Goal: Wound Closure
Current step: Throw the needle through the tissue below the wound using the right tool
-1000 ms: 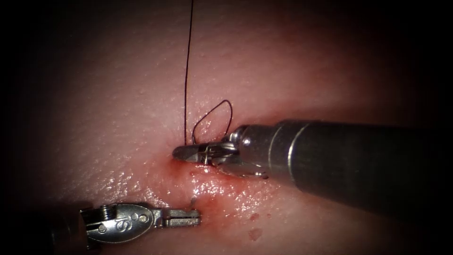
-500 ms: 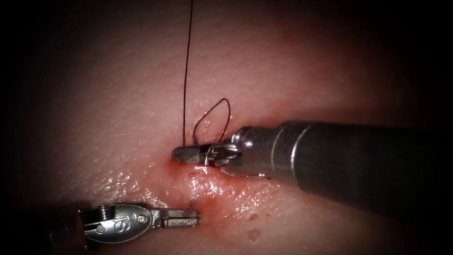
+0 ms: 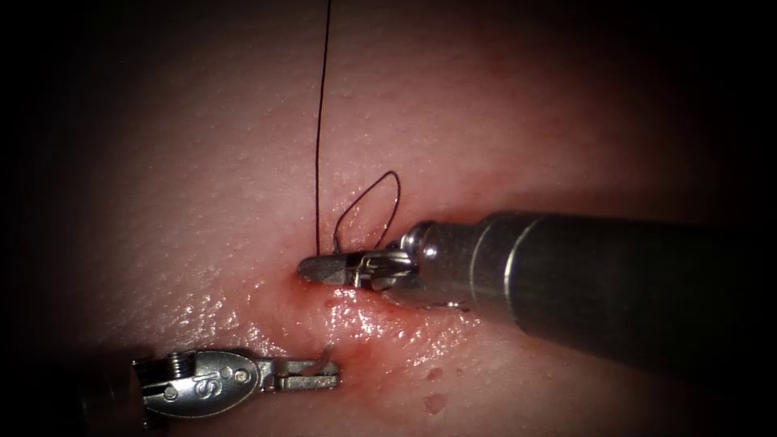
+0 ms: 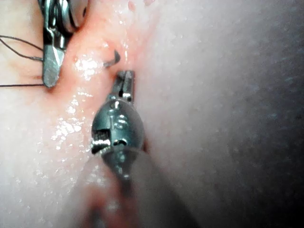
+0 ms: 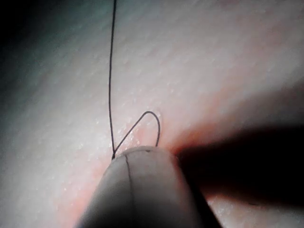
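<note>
Since a second ago the right arm's tool (image 3: 324, 268) has slipped a little down and to the right along the wet cut (image 3: 368, 320), its shaft drawing back with it, and the small loop of thread (image 3: 368, 212) above its wrist has shifted the same way. Meanwhile the left arm's tool (image 3: 320, 374) has barely moved, edging slightly toward the left.

Right tool's jaws are pressed together and lie flat on the tissue (image 3: 202, 202) at the upper end of the cut. Thread meets them there: one long strand (image 3: 322, 121) runs straight up and away from the jaws, and the loop rises just beside it and curves back down to the wrist. Whether the thread is pinched between the jaws or merely passes under them cannot be told. The right wrist view shows the same strand (image 5: 112, 71) and loop (image 5: 151, 119) coming off the end of the shaft.

Left tool's jaws look closed, or nearly so, and hold nothing. They lie just below and to the left of the needle (image 3: 329, 353), of which only a short grey tip stands out of the tissue on the left side of the cut, right above the jaw ends; the rest of its curve is buried. In the left wrist view the needle tip (image 4: 114, 58) sticks up just ahead of the left tool's jaws (image 4: 124, 80), apart from them, with red fluid (image 4: 90, 66) glistening around it and the right tool's jaws (image 4: 51, 66) beyond.
</note>
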Controlling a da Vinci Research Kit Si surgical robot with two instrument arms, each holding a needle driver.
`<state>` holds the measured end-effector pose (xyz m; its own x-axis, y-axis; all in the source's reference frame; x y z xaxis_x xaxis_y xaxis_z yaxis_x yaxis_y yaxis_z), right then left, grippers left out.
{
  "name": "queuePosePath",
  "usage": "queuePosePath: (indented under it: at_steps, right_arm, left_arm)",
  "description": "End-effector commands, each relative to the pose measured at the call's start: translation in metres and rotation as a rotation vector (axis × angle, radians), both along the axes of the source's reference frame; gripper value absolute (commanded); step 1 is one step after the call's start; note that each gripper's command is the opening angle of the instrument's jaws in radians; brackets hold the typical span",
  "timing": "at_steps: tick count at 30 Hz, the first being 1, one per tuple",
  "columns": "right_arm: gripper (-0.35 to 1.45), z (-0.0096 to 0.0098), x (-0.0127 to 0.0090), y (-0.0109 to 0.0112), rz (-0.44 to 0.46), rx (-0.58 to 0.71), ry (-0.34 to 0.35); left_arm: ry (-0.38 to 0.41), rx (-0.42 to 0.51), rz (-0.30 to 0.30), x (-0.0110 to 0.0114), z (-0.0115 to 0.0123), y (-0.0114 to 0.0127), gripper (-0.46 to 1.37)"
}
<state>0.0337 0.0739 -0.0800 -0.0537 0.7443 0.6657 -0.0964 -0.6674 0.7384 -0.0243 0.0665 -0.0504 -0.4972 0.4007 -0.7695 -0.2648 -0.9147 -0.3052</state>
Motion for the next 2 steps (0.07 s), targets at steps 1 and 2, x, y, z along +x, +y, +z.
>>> queuePosePath:
  at_steps: [1,2]
  right_arm:
    - [-0.35,0.0000,0.0000,0.0000,0.000,0.001,-0.001]
    - [-0.35,0.0000,0.0000,0.0001,0.002,0.001,0.001]
  left_arm:
    - [-0.001,0.003,0.003,-0.0001,0.0001,0.0000,-0.35]
    - [-0.001,-0.002,0.005,-0.0002,0.0001,0.0000,-0.35]
